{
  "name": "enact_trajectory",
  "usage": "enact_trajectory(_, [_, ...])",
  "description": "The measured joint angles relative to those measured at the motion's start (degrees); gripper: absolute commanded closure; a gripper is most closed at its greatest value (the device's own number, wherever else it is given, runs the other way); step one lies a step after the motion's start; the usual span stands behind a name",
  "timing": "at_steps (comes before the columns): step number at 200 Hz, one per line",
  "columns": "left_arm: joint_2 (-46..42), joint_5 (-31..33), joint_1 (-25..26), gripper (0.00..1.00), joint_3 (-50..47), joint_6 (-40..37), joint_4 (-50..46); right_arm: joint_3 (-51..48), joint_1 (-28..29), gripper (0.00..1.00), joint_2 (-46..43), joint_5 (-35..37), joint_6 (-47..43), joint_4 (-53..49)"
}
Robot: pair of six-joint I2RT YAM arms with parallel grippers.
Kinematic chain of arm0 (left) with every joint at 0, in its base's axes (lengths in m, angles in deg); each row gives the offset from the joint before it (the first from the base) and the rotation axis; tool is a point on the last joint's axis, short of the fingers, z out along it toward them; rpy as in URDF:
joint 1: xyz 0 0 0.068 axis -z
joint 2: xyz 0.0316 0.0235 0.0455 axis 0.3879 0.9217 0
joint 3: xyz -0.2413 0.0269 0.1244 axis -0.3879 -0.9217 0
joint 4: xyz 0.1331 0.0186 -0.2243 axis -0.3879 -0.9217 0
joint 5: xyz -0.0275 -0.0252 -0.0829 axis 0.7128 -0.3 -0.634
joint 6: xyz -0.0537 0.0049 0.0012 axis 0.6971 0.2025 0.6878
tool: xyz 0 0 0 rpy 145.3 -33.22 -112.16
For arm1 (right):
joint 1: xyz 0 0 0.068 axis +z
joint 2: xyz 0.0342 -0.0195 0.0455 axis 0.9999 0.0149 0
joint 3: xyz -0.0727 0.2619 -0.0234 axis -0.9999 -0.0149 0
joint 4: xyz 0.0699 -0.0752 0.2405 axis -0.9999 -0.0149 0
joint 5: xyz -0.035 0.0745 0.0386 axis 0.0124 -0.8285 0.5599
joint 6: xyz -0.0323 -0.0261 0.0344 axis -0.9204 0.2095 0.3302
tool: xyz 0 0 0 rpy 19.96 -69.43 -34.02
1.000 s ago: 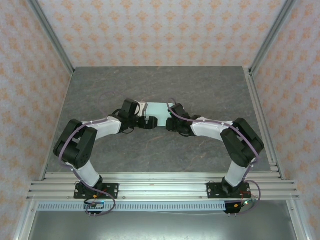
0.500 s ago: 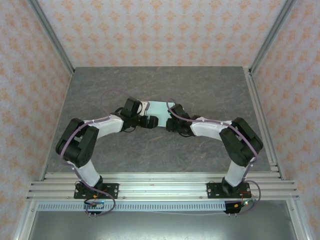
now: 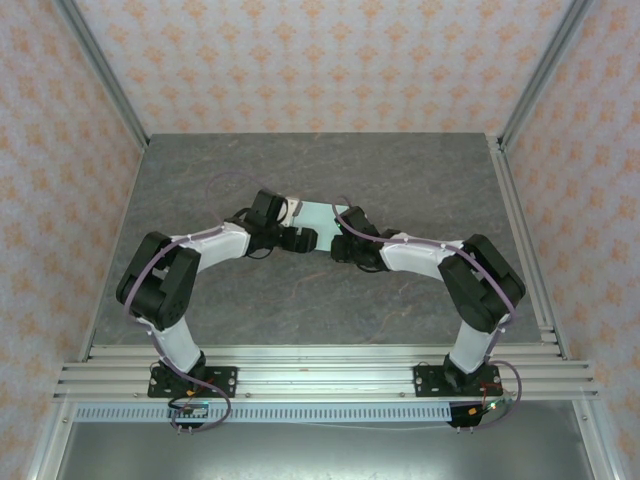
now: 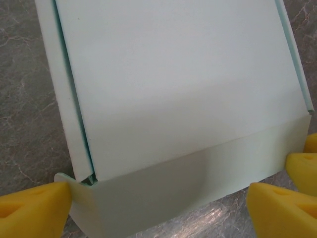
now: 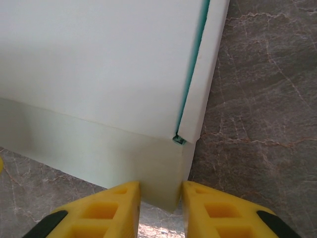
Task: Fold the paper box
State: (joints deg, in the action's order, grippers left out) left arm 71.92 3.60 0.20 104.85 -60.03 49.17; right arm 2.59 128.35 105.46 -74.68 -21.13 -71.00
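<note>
The paper box (image 3: 318,214) is a pale mint-green shallow box lying mid-table between both arms. In the left wrist view the box (image 4: 178,89) shows its lid and near wall. My left gripper (image 4: 156,210) is open, and its yellow fingers (image 4: 29,208) stand along that near wall, the left one against the corner tab. My right gripper (image 5: 159,210) is partly closed on the near right corner of the box (image 5: 99,69), with a finger pressed on each side of it. From above, the left gripper (image 3: 300,238) and right gripper (image 3: 340,243) meet at the box's near edge.
The grey marbled tabletop (image 3: 400,180) spreads around the box. Patterned walls and metal posts (image 3: 540,75) close in the back and sides. A metal rail (image 3: 320,375) runs along the near edge by the arm bases.
The left arm has shifted slightly away from its base and to the right, bringing its gripper closer along the box's near edge. The right arm and the box have barely moved.
</note>
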Motion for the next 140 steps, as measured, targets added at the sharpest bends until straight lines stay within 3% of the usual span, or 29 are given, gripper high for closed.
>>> enact_trajectory(22, [0.3, 0.1, 0.3, 0.08, 0.1, 0.0, -0.4, 0.1, 0.0, 0.71, 0.0, 0.0, 0.0, -0.3])
enact_trajectory(36, [0.3, 0.2, 0.3, 0.08, 0.1, 0.1, -1.1, 0.3, 0.0, 0.64, 0.1, 0.1, 0.0, -0.7])
enact_trajectory(100, [1.0, 1.6, 0.3, 0.08, 0.7, 0.1, -3.5, 1.0, 0.0, 0.47, 0.1, 1.2, -0.8, -2.7])
enact_trajectory(140, [1.5, 1.6, 0.3, 0.09, 1.9, 0.1, -3.7, 1.0, -0.6, 0.43, -1.0, 2.3, -1.0, -4.2])
